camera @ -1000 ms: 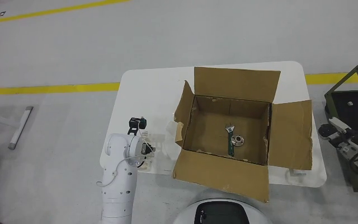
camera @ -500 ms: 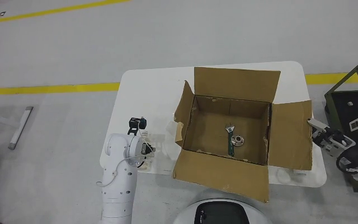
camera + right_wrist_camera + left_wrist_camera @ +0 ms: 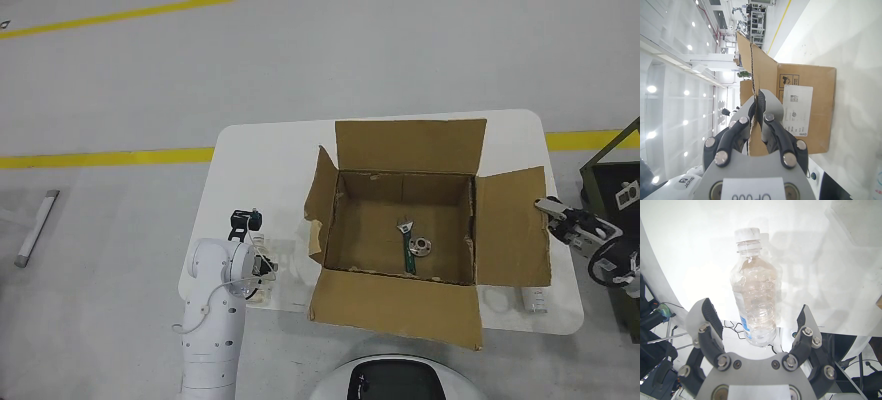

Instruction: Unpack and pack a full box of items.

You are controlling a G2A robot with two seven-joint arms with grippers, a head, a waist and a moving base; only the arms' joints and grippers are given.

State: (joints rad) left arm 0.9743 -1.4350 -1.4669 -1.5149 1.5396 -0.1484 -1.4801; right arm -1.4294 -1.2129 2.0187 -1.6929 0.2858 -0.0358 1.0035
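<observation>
An open cardboard box [image 3: 405, 300] stands on the white table [image 3: 270, 150], its flaps spread out. On its floor lie a green-handled wrench [image 3: 408, 252] and a small round metal part [image 3: 425, 247]. My right gripper [image 3: 550, 210] is shut on the outer edge of the box's right flap [image 3: 512, 235]; the right wrist view has the pads [image 3: 761, 98] pinching the corrugated edge. A clear plastic bottle [image 3: 755, 294] with a white cap lies on the table left of the box. My left gripper [image 3: 755, 305] stands open around its lower half, the pads apart from it.
Pale, clear items [image 3: 533, 298] lie on the table right of the box's front corner. A dark green cart [image 3: 612, 190] stands off the table's right edge. The table's rounded left edge [image 3: 662, 279] runs close to the bottle.
My right gripper came in from the right edge and took hold of the right flap, which still slopes outward. The box slid a little to the left. The left arm kept still.
</observation>
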